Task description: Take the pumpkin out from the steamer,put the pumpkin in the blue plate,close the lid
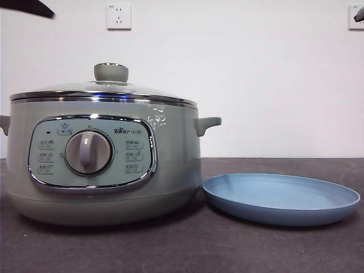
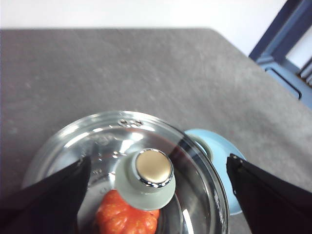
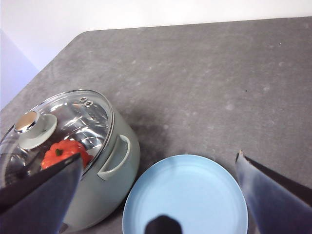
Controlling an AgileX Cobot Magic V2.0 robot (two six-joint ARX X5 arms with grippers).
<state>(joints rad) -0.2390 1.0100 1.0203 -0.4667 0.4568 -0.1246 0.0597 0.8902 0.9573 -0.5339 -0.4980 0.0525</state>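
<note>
The lid is sitting closed on the steamer, and the pumpkin is lying inside under the glass. The blue plate is resting just beside the steamer. The left gripper is hanging above the knob, jaws spread wide. The right gripper is hovering, apparently over the plate, equally wide.

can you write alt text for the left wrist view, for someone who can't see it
Seen from above, the left gripper hangs open over the lid, its two black fingers on either side of the pale green knob. The orange pumpkin shows through the glass, and the blue plate peeks out beside the steamer on a grey table.
</note>
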